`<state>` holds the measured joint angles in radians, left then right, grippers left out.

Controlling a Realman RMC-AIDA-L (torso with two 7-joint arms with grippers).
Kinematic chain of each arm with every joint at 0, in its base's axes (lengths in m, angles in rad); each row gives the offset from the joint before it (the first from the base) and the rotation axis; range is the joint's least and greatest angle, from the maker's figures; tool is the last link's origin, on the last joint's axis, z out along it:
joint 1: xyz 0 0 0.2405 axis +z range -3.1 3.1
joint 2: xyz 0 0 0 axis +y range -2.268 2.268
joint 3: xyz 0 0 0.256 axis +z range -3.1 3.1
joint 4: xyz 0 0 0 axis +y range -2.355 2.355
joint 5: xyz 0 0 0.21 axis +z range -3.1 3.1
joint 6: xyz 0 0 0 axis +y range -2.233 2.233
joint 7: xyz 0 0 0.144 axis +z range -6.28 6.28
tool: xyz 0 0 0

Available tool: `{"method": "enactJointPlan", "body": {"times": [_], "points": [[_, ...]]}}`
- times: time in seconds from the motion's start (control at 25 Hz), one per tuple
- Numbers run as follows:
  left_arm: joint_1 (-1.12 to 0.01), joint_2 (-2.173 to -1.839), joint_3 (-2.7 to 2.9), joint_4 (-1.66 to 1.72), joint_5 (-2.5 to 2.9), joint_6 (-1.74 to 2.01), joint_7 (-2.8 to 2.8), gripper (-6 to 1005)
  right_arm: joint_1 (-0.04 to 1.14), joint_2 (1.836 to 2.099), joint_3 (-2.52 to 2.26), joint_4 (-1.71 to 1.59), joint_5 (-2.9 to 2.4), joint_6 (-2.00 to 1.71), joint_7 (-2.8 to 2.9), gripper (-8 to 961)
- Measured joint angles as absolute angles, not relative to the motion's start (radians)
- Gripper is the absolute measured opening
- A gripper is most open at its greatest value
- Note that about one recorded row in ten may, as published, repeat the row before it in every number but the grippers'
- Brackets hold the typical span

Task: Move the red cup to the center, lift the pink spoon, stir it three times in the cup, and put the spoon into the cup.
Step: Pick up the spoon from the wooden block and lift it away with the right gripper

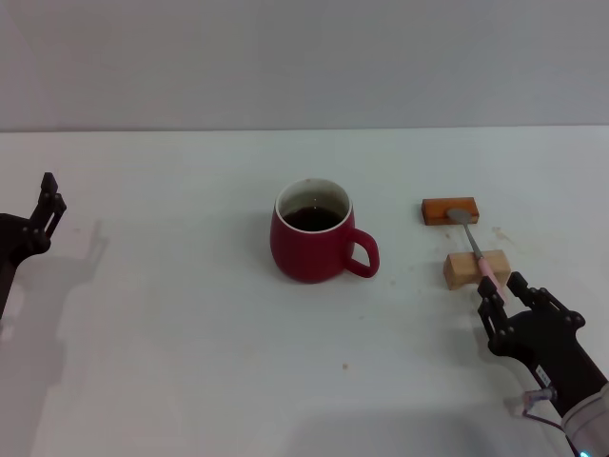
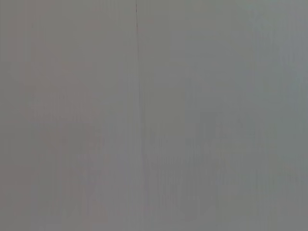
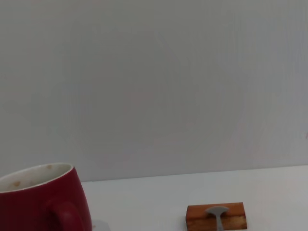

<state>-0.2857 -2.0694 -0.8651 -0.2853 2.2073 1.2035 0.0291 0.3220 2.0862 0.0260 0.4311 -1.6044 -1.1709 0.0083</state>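
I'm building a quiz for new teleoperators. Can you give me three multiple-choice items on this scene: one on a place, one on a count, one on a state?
1. Where does the slim pink-handled spoon with the grey metal bowl lie?
A. Inside the mug
B. Across two small blocks
C. Flat on the bare table

2. How many small blocks sit on the white table?
A. One
B. Two
C. Four

3. What is in the squat dark-red ceramic mug?
A. Dark liquid
B. Nothing
C. The spoon

Answers:
1 B, its bowl rests on the orange-brown block and its handle on the light wooden block, with the right tool at the handle's end.
2 B, only those two show.
3 A, a dark surface shows below the white inner rim.

The left tool sits at the table's far left.
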Motion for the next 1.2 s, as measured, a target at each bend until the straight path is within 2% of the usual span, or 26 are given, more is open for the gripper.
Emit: {"method": "enactJointPlan", "body": {"times": [1.2], "points": [[-0.282, -2.068, -0.852, -0.289, 2.207, 1.207, 0.029, 850, 0.331, 2.086, 0.026, 0.426, -1.599, -1.130, 0.064, 331]]}}
